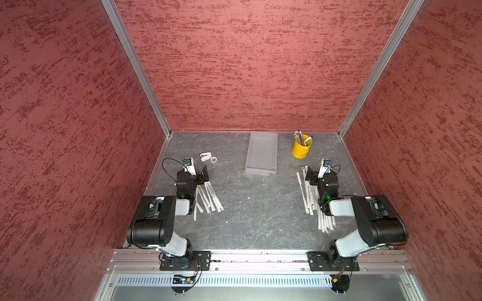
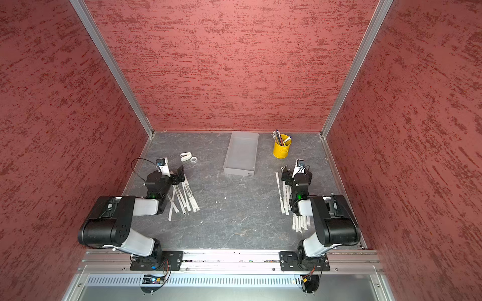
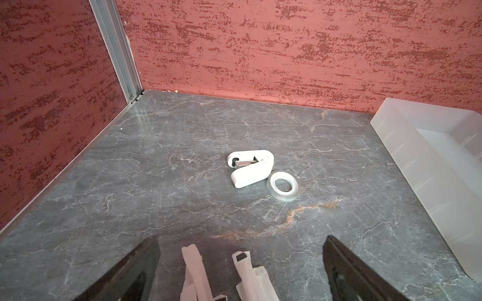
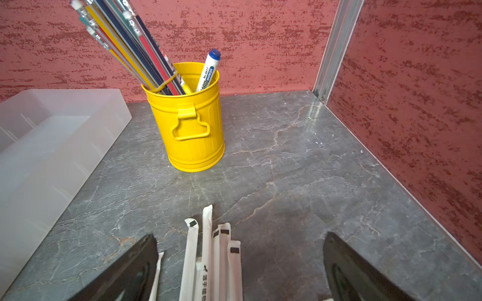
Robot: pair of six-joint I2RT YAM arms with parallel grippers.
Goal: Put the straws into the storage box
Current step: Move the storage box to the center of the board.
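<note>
Two piles of white paper-wrapped straws lie on the grey table. One pile (image 1: 208, 198) is at the left and the other (image 1: 309, 195) at the right, and both top views show them. The translucent storage box (image 1: 260, 171) stands empty at the back centre, its label end toward the front. My left gripper (image 1: 201, 176) hovers open over the far ends of the left straws (image 3: 194, 263), holding nothing. Open too, my right gripper (image 4: 241, 234) straddles the far ends of the right straws (image 4: 207, 234) with nothing in its grip. My arms hide part of each pile.
A yellow bucket-shaped cup (image 1: 301, 149) with pencils and a marker stands right of the box, just beyond the right straws. A white stapler (image 3: 250, 169) and a tape ring (image 3: 283, 186) lie ahead of the left gripper. Red walls close in three sides.
</note>
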